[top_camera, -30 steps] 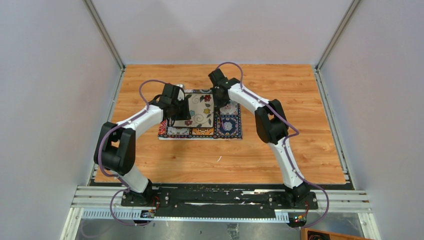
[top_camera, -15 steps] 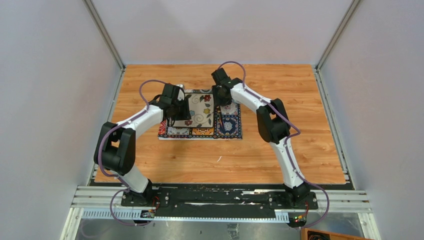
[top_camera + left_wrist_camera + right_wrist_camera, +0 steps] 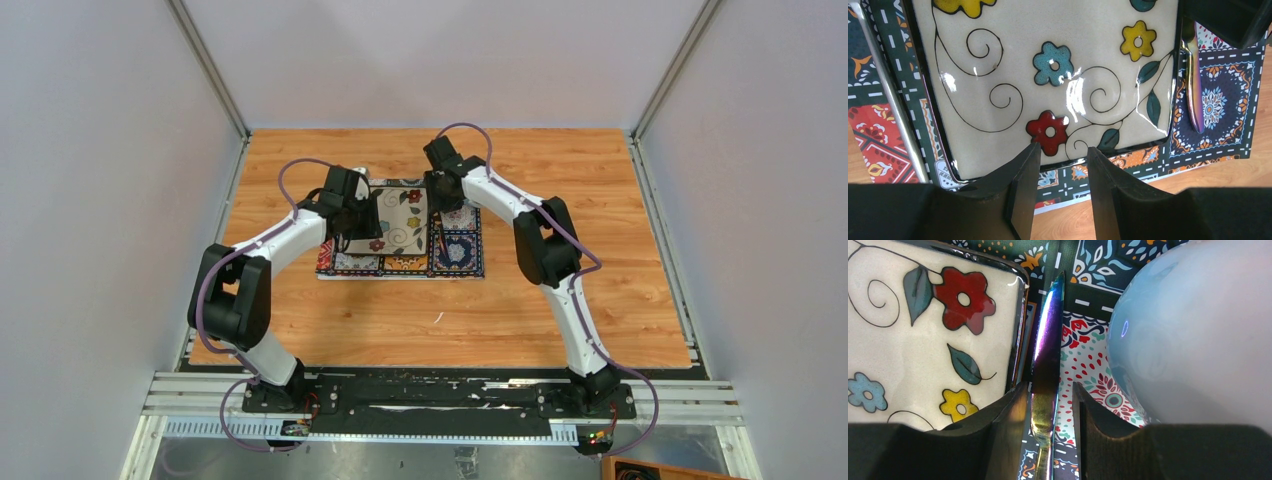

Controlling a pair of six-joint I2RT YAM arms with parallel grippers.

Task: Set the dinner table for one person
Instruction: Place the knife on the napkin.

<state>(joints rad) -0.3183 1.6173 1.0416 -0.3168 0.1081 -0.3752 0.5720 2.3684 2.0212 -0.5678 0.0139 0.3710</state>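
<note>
The dinner table point(image 3: 523, 339) is a light wood-grain top. A colourful tile-patterned placemat point(image 3: 460, 255) lies on it, with a cream square flowered plate point(image 3: 408, 225) on top. An iridescent knife point(image 3: 1047, 345) lies on the placemat along the plate's right edge; it also shows in the left wrist view point(image 3: 1193, 85). My right gripper point(image 3: 1049, 386) is open and straddles the knife's blade, low over the placemat. My left gripper point(image 3: 1062, 147) is open and empty above the plate's point(image 3: 1048, 75) near edge.
A pale blue rounded cup point(image 3: 1193, 330) stands on the placemat just right of the knife, close to my right fingers. A silver utensil handle point(image 3: 895, 105) lies on the placemat left of the plate. Grey walls enclose the table on three sides.
My right gripper has shifted slightly to the right. The left arm has not moved.
</note>
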